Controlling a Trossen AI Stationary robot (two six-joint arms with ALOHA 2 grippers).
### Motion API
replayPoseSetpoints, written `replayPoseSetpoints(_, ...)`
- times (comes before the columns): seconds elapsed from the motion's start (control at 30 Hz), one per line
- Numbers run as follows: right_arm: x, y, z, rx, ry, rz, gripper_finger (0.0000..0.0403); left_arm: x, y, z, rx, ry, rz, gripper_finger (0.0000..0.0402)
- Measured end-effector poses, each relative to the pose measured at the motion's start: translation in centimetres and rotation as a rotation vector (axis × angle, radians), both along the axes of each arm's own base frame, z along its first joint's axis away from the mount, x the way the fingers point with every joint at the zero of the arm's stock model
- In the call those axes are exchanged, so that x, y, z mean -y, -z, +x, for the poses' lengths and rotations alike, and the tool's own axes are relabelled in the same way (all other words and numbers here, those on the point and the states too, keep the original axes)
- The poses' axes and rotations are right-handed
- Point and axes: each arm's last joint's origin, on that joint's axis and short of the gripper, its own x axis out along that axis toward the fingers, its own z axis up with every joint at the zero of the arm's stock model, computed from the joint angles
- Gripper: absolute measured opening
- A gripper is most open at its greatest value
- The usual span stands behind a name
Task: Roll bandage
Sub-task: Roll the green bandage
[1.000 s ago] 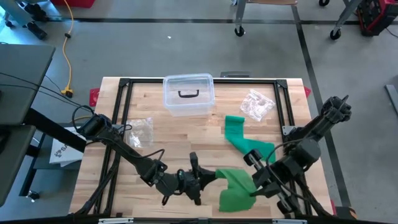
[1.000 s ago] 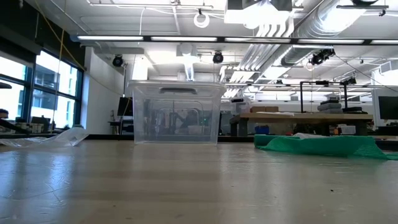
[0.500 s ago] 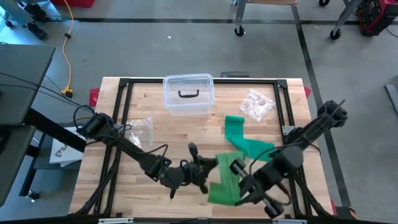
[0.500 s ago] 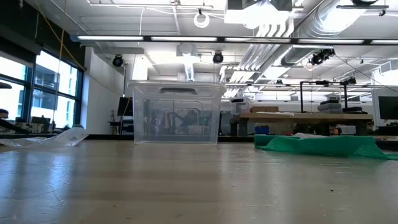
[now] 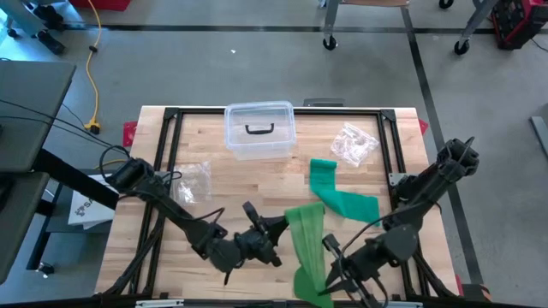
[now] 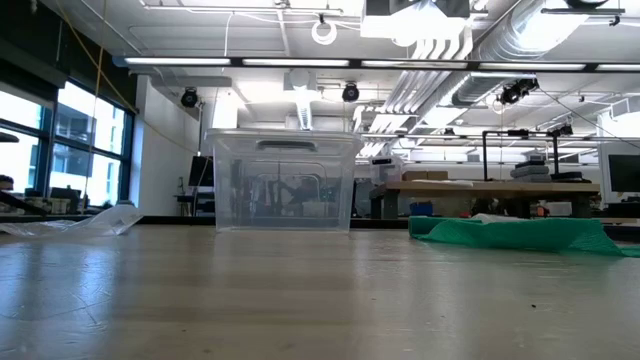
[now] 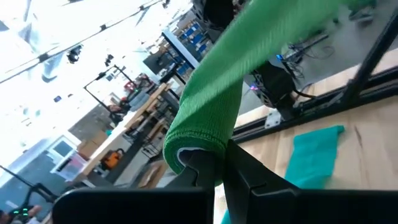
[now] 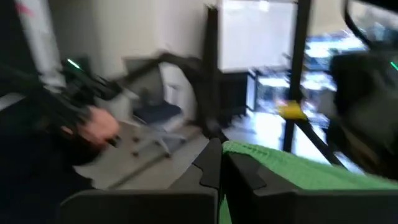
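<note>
The green bandage (image 5: 315,224) is held as one long strip above the wooden table (image 5: 223,188). A separate teal bandage rests flat near the table's centre-right. The green strip runs toward the near edge, lifted between the two arms.

The left gripper (image 5: 278,227) sits near the near edge, just left of the table's middle. Its fingers (image 7: 205,163) are closed, pinching a folded edge of the bandage; the left wrist view shows the fabric draped over the fingertips and rising away from them. The right gripper (image 5: 327,288) is at the near edge, right of centre. Its fingers (image 8: 214,163) are also closed, clamped on the near end of the strip, with green fabric running away from the fingertips in the right wrist view.

A clear plastic bin (image 5: 259,130) stands at the far edge, centre-left, well apart from the bandage. One crumpled plastic bag (image 5: 353,144) lies at the far right, near the teal bandage but not touching it. A second plastic bag (image 5: 195,180) lies at the left, beside the left arm. A black metal frame (image 5: 171,115) borders the table.

Bare wood is visible between the bin and the grippers, and in the low view across the near table surface.
</note>
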Motion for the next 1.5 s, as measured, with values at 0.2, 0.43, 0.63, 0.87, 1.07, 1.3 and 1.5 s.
replayPoseSetpoints(0.2, 0.5, 1.7, 0.3, -0.181, 0.118, -0.012, 0.0048, 0.4, -0.4, -0.4, -0.001, -0.002, 0.029, 0.0004)
replayPoseSetpoints(0.43, 1.6, 1.8, -0.3, -0.262, 0.167, -0.075, 0.0162, 1.5, -0.4, -1.1, -0.023, 0.030, 0.065, 0.0004)
replayPoseSetpoints(0.63, 3.6, 0.4, -2.8, -0.340, 0.257, -0.086, 0.0202, 2.7, -0.6, -2.0, -0.018, 0.070, 0.076, 0.0004)
replayPoseSetpoints(0.87, 2.9, 0.8, -4.4, -0.387, 0.023, -0.221, 0.0204, 3.4, -1.0, -2.5, -0.002, 0.113, 0.094, 0.0004)
replayPoseSetpoints(1.07, 3.4, 0.6, -4.3, -0.324, 0.343, -0.194, 0.0204, 3.8, -1.1, -2.7, -0.001, 0.165, 0.118, 0.0004)
replayPoseSetpoints(1.3, 3.1, 0.0, -3.3, -0.260, 0.358, -0.118, 0.0204, 3.9, -1.2, -2.6, 0.004, 0.217, 0.131, 0.0010)
replayPoseSetpoints(1.5, 1.6, 1.9, -1.1, -0.284, 0.224, -0.102, 0.0187, 3.9, -1.2, -2.6, 0.014, 0.226, 0.121, 0.0011)
